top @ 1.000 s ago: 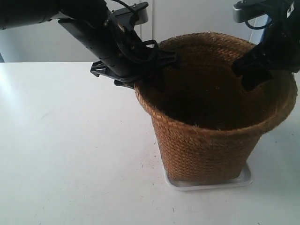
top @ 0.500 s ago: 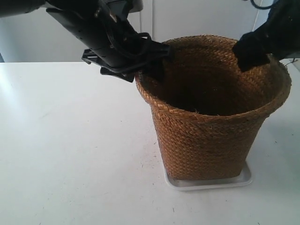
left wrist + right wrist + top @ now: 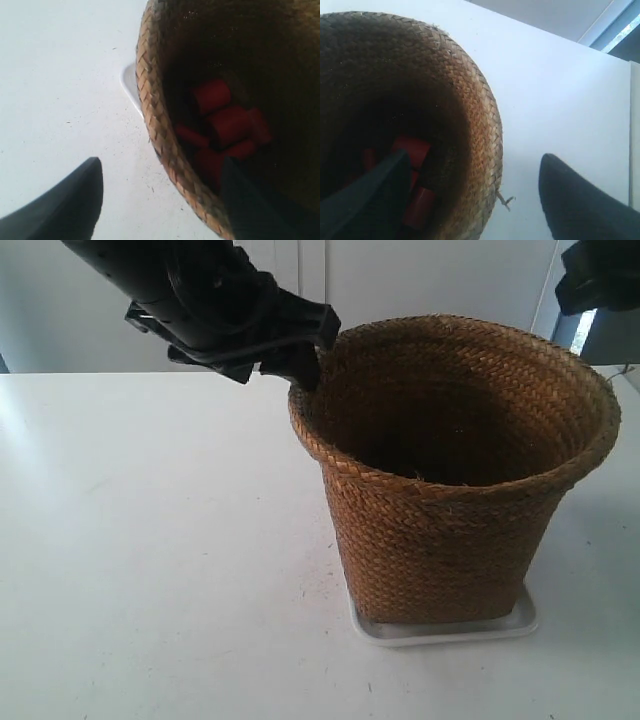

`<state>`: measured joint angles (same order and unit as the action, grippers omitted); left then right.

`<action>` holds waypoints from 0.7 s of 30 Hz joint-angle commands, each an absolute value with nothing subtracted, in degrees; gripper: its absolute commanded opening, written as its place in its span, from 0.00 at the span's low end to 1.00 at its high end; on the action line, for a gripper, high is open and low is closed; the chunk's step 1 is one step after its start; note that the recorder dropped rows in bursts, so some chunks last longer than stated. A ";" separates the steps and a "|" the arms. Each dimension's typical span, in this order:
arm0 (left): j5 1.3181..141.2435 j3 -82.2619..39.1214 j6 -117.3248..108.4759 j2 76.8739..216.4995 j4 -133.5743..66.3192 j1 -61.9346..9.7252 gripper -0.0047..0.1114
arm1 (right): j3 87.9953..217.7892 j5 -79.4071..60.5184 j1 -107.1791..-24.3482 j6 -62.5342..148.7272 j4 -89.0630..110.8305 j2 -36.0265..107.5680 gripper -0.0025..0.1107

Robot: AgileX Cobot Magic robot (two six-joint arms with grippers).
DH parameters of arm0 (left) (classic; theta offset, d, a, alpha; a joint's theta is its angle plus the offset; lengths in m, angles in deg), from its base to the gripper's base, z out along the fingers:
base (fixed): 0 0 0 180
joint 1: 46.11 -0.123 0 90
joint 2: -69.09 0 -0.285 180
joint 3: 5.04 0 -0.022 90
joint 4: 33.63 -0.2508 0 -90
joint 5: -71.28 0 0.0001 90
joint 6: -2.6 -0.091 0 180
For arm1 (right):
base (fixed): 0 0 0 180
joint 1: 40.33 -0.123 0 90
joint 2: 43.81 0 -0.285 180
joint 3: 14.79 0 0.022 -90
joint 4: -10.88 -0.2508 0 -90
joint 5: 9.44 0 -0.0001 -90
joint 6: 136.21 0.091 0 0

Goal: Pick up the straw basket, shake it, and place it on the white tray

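The straw basket (image 3: 450,520) (red pieces (image 3: 225,122) inside) sits on the white tray (image 3: 445,632); left gripper (image 3: 161,167) and right gripper (image 3: 475,156) gape wide, empty

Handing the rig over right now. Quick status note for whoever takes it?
Left gripper: open, jaws astride the rim of the straw basket, not gripping it.
Right gripper: open, above the rim, holding nothing.
The basket stands upright on the white tray; red pieces lie inside it.
Done: basket is on the tray.
Left: probably just backing both arms clear.
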<state>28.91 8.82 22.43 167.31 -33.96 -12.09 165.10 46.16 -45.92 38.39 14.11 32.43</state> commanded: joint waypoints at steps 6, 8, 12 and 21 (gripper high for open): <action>24.47 9.12 12.89 159.45 -34.12 -11.63 0.63 | 149.99 36.37 -45.42 39.51 12.63 17.65 0.59; 23.43 9.12 11.01 158.20 -34.12 -11.63 0.51 | 146.87 35.03 -45.42 39.51 11.92 14.83 0.50; 23.12 7.57 9.04 157.85 -34.12 -11.63 0.10 | 140.73 32.94 -45.42 39.51 10.88 11.16 0.12; 37.70 -6.12 6.03 147.85 -33.63 -11.63 0.04 | 138.10 32.82 -45.42 39.69 10.88 10.33 0.02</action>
<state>32.71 -3.63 8.25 151.36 -34.31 -12.09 138.56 33.42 -45.92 39.48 10.88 10.78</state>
